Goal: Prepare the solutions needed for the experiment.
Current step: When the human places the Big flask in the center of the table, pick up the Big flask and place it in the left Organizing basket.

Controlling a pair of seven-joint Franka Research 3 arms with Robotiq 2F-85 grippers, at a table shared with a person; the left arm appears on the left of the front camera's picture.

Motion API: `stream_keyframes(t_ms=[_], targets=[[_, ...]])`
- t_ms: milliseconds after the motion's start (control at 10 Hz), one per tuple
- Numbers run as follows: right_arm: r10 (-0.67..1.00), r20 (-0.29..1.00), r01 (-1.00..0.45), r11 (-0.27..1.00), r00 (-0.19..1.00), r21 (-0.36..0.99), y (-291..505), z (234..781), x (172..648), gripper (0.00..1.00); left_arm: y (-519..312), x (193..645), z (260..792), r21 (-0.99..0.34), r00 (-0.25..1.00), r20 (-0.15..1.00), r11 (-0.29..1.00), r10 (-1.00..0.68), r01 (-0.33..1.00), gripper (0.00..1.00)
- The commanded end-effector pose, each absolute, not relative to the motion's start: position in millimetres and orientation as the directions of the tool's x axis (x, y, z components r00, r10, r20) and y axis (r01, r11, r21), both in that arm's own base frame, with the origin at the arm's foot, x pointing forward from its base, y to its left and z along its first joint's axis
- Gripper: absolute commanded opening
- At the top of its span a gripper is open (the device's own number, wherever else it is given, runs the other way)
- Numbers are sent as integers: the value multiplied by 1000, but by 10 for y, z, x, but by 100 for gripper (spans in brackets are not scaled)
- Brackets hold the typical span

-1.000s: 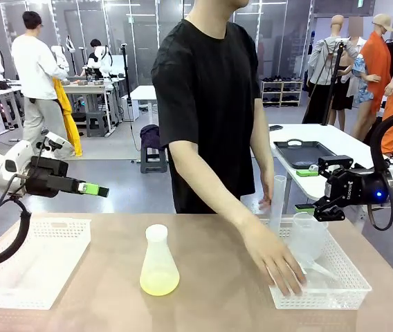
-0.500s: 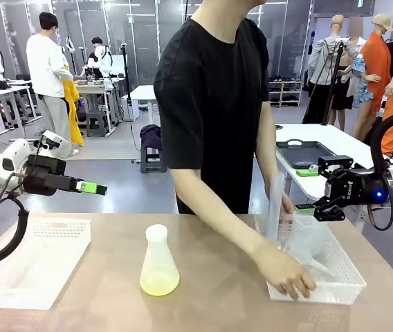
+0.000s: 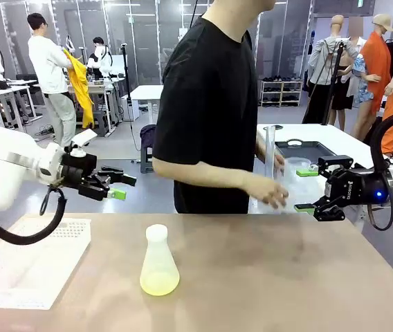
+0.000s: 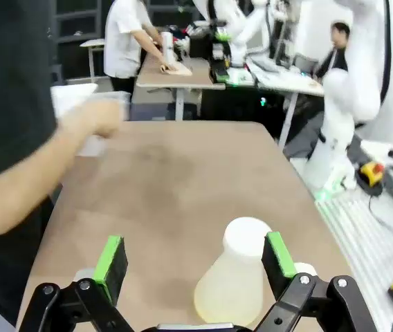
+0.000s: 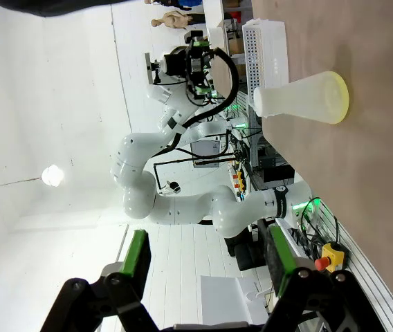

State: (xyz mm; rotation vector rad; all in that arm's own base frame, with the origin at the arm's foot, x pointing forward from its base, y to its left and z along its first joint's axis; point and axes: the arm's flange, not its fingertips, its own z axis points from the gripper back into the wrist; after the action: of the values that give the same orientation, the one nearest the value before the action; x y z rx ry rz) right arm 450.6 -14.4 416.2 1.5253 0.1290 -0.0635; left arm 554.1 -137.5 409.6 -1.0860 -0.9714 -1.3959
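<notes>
A frosted flask (image 3: pixel 159 263) with a white cap (image 3: pixel 156 233) stands upright near the middle of the counter (image 3: pixel 266 277), a shallow layer of pale yellow liquid (image 3: pixel 159 283) at its bottom. The left gripper (image 3: pixel 119 187) hovers above the counter's left part, fingers wide apart and holding nothing; from its wrist the flask (image 4: pixel 234 283) sits just beyond them. A white basket (image 3: pixel 27 263) lies at the left. The right gripper (image 3: pixel 306 189) waits off the right edge, fingers apart, empty. The person's hand (image 3: pixel 269 190) holds clear containers (image 3: pixel 286 176) beyond the far edge.
</notes>
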Motion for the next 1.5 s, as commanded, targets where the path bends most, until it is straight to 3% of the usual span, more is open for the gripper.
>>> stream_keyframes(t_ms=[0,100,200,600,1400], targets=[[44,-122,120,41,992,992,-143,4166,4501,84,-1421,5671,3955,47,-110,947,-207,-303,977,100],[44,-122,120,41,992,992,-143,4166,4501,84,-1451,5683,3921,16,-103,940,-259,-326,966,100],[44,-122,120,41,992,992,-143,4166,4501,84,-1425,5595,4004,24,-65,958,-148,-280,989,100],[44,-122,120,41,992,992,-143,4166,4501,84,-1425,5595,4004,24,-65,958,-148,-280,989,100],[44,-122,120,41,992,992,-143,4166,4501,84,-1646,5983,3370,47,-184,936,-412,-299,910,100]])
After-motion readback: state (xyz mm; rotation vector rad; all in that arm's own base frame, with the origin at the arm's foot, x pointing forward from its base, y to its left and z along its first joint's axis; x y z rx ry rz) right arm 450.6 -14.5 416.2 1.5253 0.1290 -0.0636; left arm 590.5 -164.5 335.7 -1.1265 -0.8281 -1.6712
